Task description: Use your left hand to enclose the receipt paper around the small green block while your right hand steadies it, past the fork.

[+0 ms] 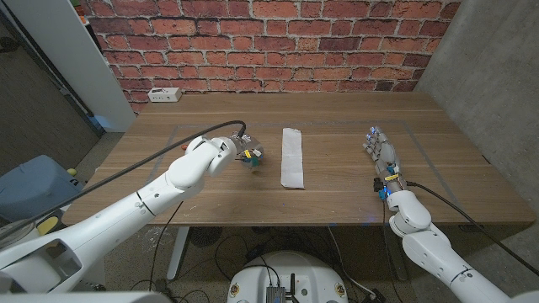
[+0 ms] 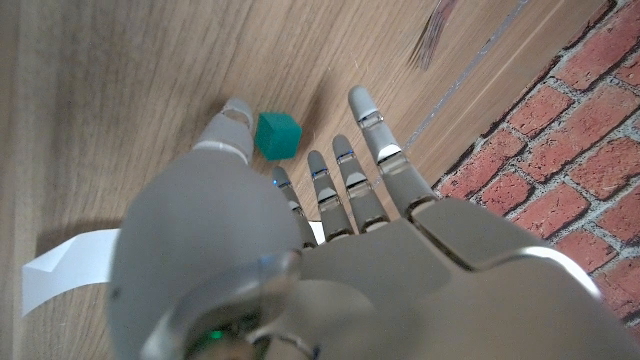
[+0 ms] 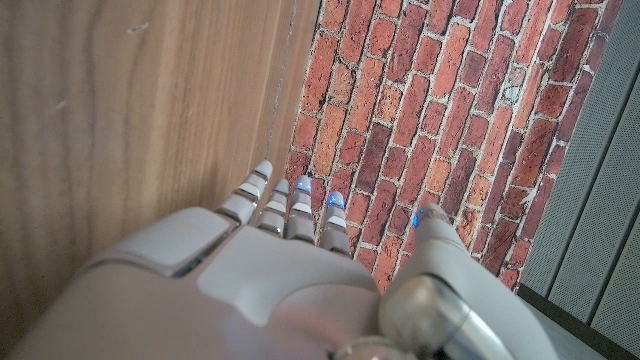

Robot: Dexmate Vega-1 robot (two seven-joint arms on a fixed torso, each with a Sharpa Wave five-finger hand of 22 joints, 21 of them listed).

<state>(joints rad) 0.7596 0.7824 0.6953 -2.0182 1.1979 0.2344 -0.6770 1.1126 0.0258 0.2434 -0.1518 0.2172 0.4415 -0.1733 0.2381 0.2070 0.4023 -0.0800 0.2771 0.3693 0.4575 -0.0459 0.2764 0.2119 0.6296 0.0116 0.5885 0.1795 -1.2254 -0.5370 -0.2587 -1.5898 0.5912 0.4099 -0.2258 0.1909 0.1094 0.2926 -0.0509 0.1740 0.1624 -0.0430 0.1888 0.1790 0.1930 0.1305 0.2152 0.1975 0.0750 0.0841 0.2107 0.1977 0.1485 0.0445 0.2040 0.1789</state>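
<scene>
I see one green block point(image 2: 277, 135) on the table just beyond my left hand point(image 2: 330, 190), fingers apart and empty, one receipt strip point(image 1: 292, 156) beside it, and my right hand point(image 1: 381, 154) open, well apart.

You face a red brick wall point(image 1: 269, 42) behind the wooden table point(image 1: 337, 118). A white power strip point(image 1: 164, 95) lies on the table's far left corner, close to the brick. On your right stands a grey concrete wall point(image 1: 493, 76); on your left a pale panel point(image 1: 59, 50), with a blue bin point(image 1: 34, 185) on the grey floor point(image 1: 101, 156) below it.
</scene>
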